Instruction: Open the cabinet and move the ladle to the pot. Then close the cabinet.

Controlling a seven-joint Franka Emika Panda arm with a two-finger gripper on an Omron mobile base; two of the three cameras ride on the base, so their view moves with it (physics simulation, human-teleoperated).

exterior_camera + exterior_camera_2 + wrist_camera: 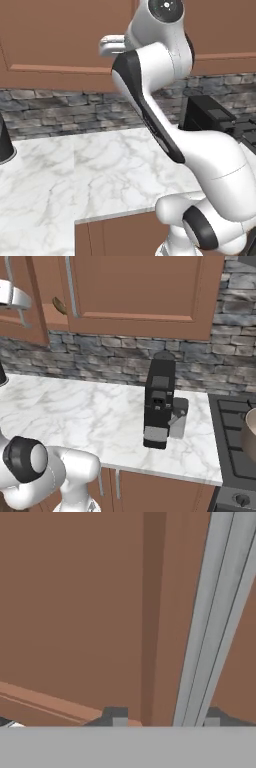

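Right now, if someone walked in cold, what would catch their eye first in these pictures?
Probably the tall reddish-brown wooden cabinet above the white marble counter, its left door swung ajar with a slender dark brown ladle peeking from the gap. In the hand view, the gripper sits right at a long silver bar handle. The black coffee machine stands beside the stove, where the tan pot shows at the edge.

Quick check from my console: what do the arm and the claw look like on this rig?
The arm is made of smooth, glossy white rounded links with dark, near-black bands and caps at the joints. No cables show. The claw has two small dark grey finger tips, blocky in shape, each with a lighter grey patch on its face.
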